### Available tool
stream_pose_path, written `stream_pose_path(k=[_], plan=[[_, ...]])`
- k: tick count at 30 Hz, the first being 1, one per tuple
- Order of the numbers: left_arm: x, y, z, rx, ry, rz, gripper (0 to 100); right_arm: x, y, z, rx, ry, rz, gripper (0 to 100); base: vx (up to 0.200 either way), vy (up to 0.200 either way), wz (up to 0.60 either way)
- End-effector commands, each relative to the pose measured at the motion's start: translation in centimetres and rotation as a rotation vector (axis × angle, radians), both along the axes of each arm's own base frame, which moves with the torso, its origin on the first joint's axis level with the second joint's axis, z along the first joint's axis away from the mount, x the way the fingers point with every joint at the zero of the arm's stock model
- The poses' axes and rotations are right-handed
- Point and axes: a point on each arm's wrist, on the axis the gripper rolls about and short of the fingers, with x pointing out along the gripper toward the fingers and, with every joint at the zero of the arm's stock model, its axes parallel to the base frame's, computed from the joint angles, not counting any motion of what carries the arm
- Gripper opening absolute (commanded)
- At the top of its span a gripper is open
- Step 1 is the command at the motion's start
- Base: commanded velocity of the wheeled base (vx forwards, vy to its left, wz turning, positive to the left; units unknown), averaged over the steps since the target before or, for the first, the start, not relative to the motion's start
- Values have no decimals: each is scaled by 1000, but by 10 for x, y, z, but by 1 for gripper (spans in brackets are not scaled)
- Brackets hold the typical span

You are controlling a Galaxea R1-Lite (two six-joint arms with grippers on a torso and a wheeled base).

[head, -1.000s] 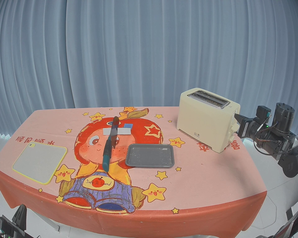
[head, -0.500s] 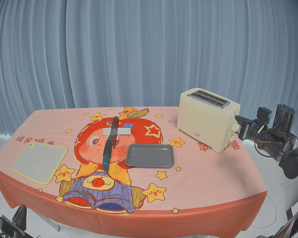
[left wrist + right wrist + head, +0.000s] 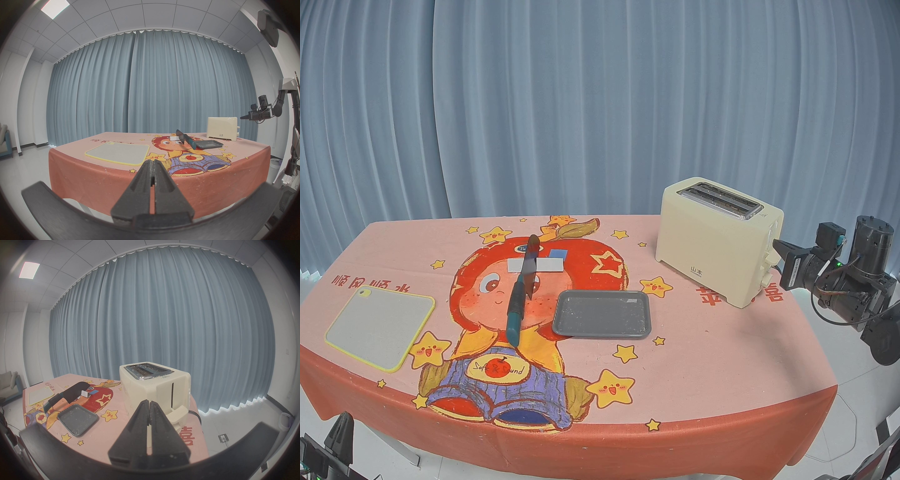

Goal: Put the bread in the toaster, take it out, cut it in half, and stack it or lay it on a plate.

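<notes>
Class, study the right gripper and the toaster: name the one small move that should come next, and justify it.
Probably lower the right gripper slightly toward the lever at the toaster's end and keep it shut: the lever sits low in its track, and the shut gripper hangs beside that end.

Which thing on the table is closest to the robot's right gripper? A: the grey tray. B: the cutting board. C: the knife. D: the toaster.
D: the right gripper sits just beside the lever end of the toaster, while the rest lie farther toward the robot's left.
</notes>
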Motion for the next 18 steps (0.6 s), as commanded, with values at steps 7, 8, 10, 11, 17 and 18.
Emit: stream_pose_path(k=[7, 8, 10, 11, 17, 18], plan=[[1, 0, -5, 0, 19, 1, 0, -6, 4, -6, -9, 25, 24, 0, 0, 0, 0], [1, 0, -5, 0, 19, 1, 0, -7, 5, -8, -10, 31, 30, 0, 0, 0, 0], [1, 0, -5, 0, 19, 1, 0, -8, 5, -10, -11, 40, 36, 0, 0, 0, 0], [1, 0, -5, 0, 19, 1, 0, -9, 5, -12, -13, 46, 36, 0, 0, 0, 0], [1, 0, -5, 0, 19, 1, 0, -8, 3, -16, -17, 64, 31, 0, 0, 0, 0], [1, 0, -5, 0, 19, 1, 0, -8, 3, -16, -17, 64, 31, 0, 0, 0, 0]])
